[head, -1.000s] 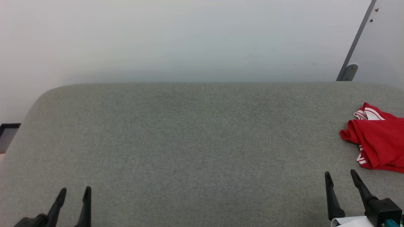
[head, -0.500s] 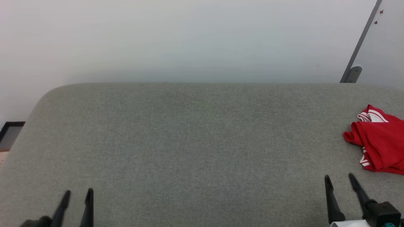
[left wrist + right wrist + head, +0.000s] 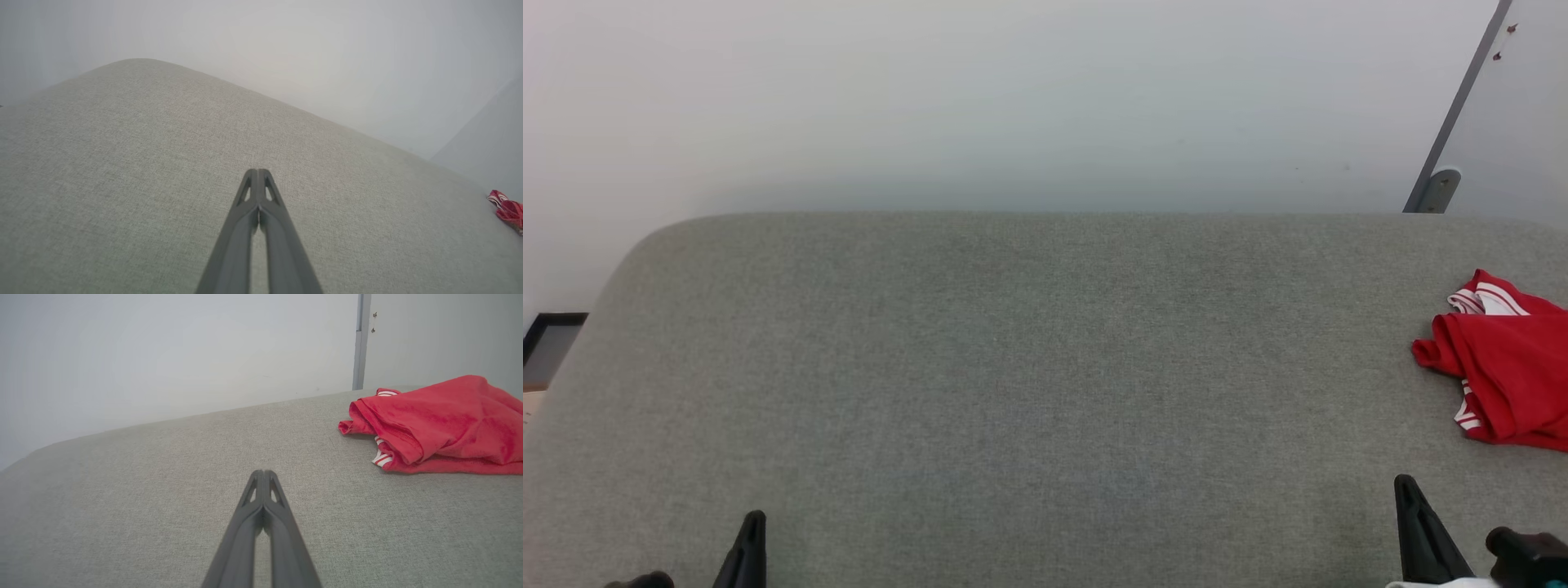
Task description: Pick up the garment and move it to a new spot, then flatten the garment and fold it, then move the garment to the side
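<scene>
The garment (image 3: 1503, 376) is a red cloth with red-and-white striped trim, lying bunched at the right edge of the grey padded surface (image 3: 1045, 367). It runs out of the head view on the right. My right gripper (image 3: 1409, 490) is shut and empty near the front edge, just short and left of the garment (image 3: 441, 420). In its own view the right gripper (image 3: 263, 473) has both fingers pressed together. My left gripper (image 3: 752, 531) is at the front left, also shut and empty. The left wrist view shows this gripper (image 3: 258, 173) closed, with the garment (image 3: 508, 210) far off to the right.
A pale wall rises behind the surface. A grey vertical post (image 3: 1445, 139) with a bracket stands at the back right. The surface's rounded corner (image 3: 654, 245) is at the back left, with a dark frame (image 3: 547, 335) beyond its left edge.
Both grippers went from open to shut on nothing, and both have slid lower toward the bottom of the head view. The garment lies as before.
</scene>
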Tool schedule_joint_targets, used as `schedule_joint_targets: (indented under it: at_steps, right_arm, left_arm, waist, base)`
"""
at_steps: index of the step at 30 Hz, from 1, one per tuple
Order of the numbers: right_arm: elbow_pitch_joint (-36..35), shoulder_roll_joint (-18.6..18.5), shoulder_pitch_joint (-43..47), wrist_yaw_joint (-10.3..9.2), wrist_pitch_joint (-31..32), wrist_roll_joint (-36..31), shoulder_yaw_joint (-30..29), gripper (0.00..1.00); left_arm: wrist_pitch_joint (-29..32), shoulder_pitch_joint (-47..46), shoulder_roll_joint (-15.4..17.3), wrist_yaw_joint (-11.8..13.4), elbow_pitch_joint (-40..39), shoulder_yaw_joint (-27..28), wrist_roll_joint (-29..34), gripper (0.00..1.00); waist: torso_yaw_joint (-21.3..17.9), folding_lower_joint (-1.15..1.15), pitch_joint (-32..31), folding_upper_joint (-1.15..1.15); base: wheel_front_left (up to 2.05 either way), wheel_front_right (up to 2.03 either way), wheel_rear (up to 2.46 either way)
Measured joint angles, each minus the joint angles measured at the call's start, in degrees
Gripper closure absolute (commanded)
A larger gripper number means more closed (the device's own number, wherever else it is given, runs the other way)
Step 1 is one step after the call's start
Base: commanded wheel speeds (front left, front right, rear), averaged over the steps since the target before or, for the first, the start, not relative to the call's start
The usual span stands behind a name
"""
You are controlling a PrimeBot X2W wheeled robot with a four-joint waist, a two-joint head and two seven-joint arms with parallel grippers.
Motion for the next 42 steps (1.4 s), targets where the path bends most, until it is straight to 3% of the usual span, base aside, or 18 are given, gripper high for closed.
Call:
schedule_joint_targets:
  at_steps: [18,42]
  right_arm:
    - [0.1,0.0,-2.0,0.00,4.1,19.0,-0.5,1.00]
    - [0.5,0.0,-4.3,0.00,8.6,38.9,-0.9,1.00]
  left_arm:
    - [4.4,-3.0,-2.7,0.0,0.3,1.0,-14.0,1.00]
    - [9.1,-6.2,-5.4,0.0,0.6,2.0,-28.9,1.00]
  waist:
    - [0.1,0.00,0.3,0.00]
    - [0.2,0.00,0.7,0.00]
  base:
    - [0.00,0.00,0.00]
    - [0.00,0.00,0.00]
